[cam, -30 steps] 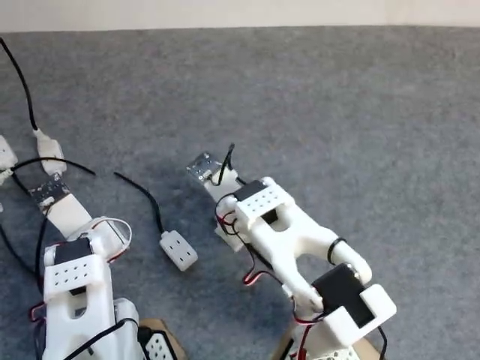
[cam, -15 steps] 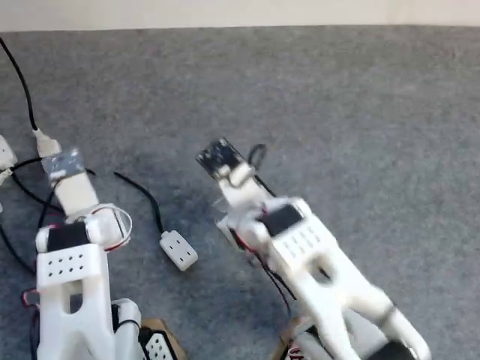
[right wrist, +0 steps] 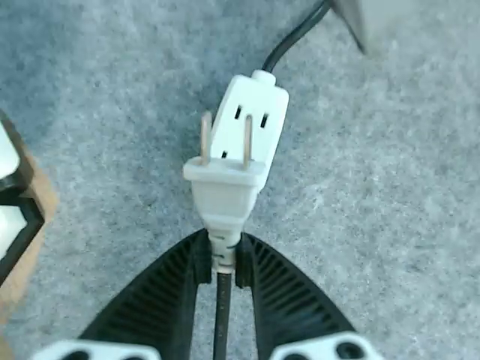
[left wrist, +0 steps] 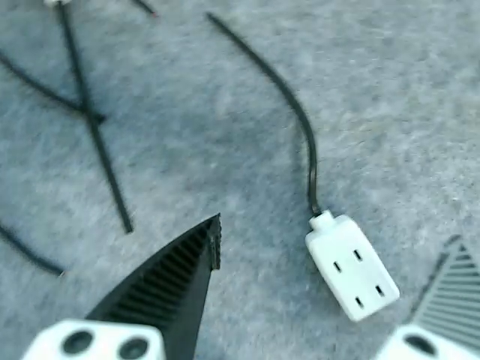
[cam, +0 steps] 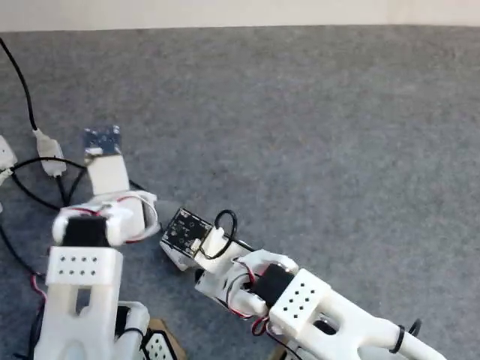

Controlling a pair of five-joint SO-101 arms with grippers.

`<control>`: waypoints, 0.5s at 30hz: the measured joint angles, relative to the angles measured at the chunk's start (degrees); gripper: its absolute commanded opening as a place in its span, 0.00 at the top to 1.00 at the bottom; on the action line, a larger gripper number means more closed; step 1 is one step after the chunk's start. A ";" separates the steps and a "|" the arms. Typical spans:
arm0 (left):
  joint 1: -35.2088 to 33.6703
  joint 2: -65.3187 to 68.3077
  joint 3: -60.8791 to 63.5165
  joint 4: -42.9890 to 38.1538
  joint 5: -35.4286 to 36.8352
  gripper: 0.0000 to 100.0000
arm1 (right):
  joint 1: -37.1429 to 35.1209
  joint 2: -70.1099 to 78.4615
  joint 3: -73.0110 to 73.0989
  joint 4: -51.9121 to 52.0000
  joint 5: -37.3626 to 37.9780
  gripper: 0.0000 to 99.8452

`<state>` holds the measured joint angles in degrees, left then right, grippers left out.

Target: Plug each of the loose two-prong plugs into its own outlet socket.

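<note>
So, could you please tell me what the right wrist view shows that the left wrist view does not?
Right wrist view: the two-prong plug, held at its cord end by the right gripper. Left wrist view: black cables crossing on the carpet, and the open left gripper. Both: the white outlet socket with its black cord.

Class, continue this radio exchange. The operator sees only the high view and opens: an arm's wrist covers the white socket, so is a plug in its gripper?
Observer: Yes. The right gripper is shut on the neck of a white two-prong plug.
Operator: Is it plugged in?
Observer: No. Both prongs are bare, pointing at the outlet socket.
Operator: And the other arm?
Observer: The left gripper is open, holding nothing, above the same socket.
</note>
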<state>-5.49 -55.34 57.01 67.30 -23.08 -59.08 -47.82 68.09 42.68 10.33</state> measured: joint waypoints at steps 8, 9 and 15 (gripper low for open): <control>1.58 -21.80 16.26 -2.90 0.79 0.56 | -0.18 -0.35 4.13 -2.29 0.00 1.00; 1.93 -25.14 17.58 -1.67 0.79 0.56 | -0.18 -0.35 4.13 -2.29 0.00 1.00; 1.85 -42.81 25.23 3.43 4.31 0.56 | 0.18 -0.35 4.13 -3.08 -1.85 1.00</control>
<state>-3.65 -98.15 82.24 70.73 -18.77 -58.90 -48.18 72.22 39.60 8.48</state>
